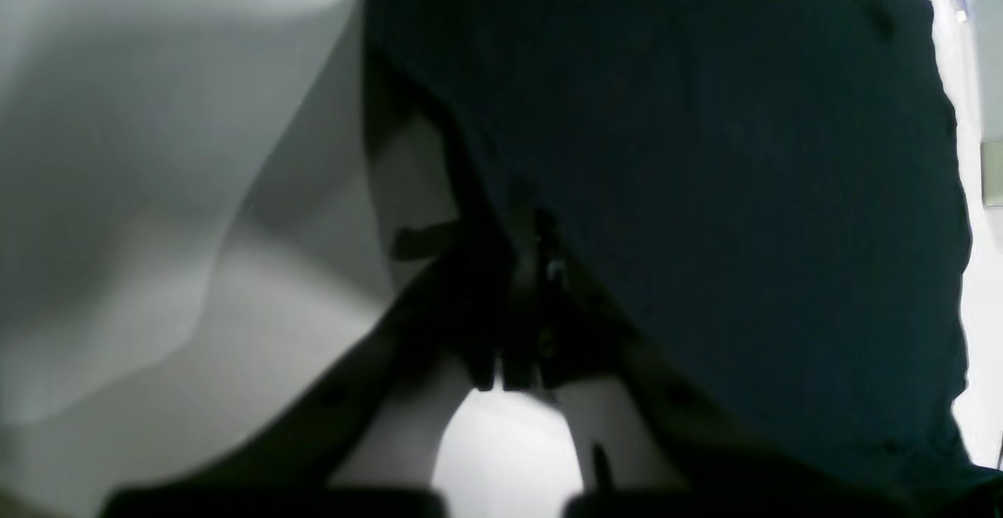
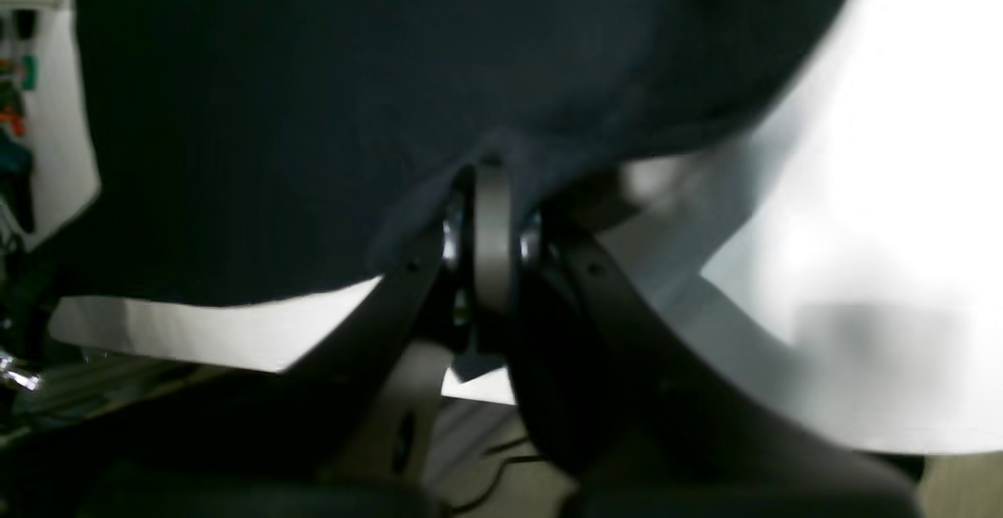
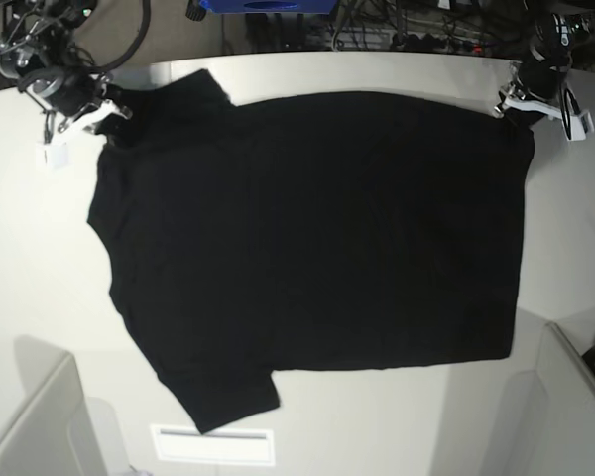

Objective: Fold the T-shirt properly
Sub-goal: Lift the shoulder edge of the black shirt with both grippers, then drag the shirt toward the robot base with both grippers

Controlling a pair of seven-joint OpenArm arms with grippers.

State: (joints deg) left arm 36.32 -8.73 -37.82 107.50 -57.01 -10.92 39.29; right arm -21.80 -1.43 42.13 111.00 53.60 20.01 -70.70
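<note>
The black T-shirt [image 3: 317, 238] lies spread on the white table [image 3: 40, 258] with its far edge held up by both my grippers, plain side up, one sleeve at the far left and one at the near left. My left gripper [image 3: 511, 107] is at the shirt's far right corner, and in the left wrist view the left gripper [image 1: 526, 267] is shut on the edge of the T-shirt [image 1: 705, 150]. At the far left my right gripper [image 3: 107, 117] sits by the sleeve. The right wrist view shows the right gripper [image 2: 490, 189] shut on a pinch of the T-shirt [image 2: 313, 95].
A white label strip [image 3: 213, 444] lies near the table's front edge. A small white piece is fixed to the right gripper. Cables and a blue box [image 3: 268, 5] sit beyond the far edge. Grey panels [image 3: 35, 426] stand at both near corners.
</note>
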